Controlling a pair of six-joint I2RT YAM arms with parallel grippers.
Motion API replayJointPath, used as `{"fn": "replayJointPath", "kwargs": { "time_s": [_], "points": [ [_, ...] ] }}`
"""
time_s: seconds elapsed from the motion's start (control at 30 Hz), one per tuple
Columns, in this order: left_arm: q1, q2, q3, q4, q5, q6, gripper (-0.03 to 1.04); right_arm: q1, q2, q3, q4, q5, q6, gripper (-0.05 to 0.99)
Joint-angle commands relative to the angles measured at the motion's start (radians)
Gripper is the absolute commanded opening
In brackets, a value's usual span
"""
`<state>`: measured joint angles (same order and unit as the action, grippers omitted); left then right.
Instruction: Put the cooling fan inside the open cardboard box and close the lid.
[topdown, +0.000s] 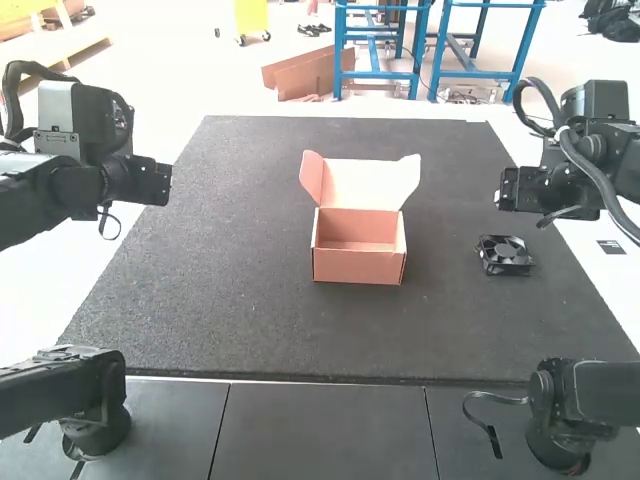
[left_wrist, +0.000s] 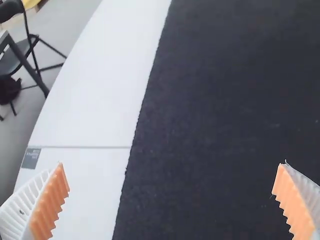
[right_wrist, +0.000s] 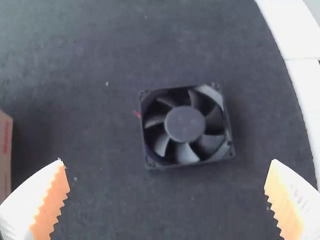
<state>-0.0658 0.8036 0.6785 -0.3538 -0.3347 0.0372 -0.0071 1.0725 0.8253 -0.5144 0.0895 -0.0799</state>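
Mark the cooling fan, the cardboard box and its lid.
cooling fan (right_wrist: 186, 125), right wrist view, on the round hub.
cardboard box (topdown: 358, 265), high view, on the front wall.
lid (topdown: 365, 185), high view, on the raised flap's inner face.

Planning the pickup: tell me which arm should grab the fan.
Right. The right gripper hangs open above the cooling fan; the left gripper is over the mat edge to the left of the cardboard box.
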Motion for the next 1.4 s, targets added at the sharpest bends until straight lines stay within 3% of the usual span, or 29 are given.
{"fn": "replayJointPath", "kwargs": {
  "time_s": [0.0,0.07,0.2,0.33,0.43,0.57,0.8,1.03,1.37],
  "points": [
    [-0.008,0.0,0.043,0.018,0.06,0.012,0.97,-0.044,0.05,0.072,-0.039,0.019,-0.149,0.9],
    [-0.009,0.002,0.047,0.026,0.089,-0.025,0.97,-0.074,0.08,0.101,-0.075,0.016,-0.187,0.9],
    [-0.008,0.026,0.052,0.058,0.112,-0.039,0.97,-0.119,0.176,0.163,-0.139,0.012,-0.216,0.9],
    [-0.008,0.069,0.084,0.044,0.143,-0.072,0.97,-0.18,0.256,0.207,-0.171,-0.056,-0.238,0.9],
    [-0.002,0.101,0.108,0.039,0.195,-0.103,0.97,-0.228,0.311,0.235,-0.176,-0.103,-0.244,0.9],
    [0.0,0.121,0.135,0.036,0.266,-0.152,0.97,-0.264,0.411,0.261,-0.171,-0.114,-0.25,0.9],
    [-0.008,0.123,0.127,0.052,0.272,-0.18,0.97,-0.269,0.543,0.333,-0.136,-0.125,-0.254,0.9],
    [-0.008,0.131,0.113,0.05,0.269,-0.18,0.97,-0.266,0.653,0.374,-0.035,-0.083,-0.261,0.9],
    [-0.008,0.132,0.124,0.064,0.266,-0.178,0.97,-0.278,0.794,0.442,-0.033,-0.085,-0.216,0.9]
  ]
}}
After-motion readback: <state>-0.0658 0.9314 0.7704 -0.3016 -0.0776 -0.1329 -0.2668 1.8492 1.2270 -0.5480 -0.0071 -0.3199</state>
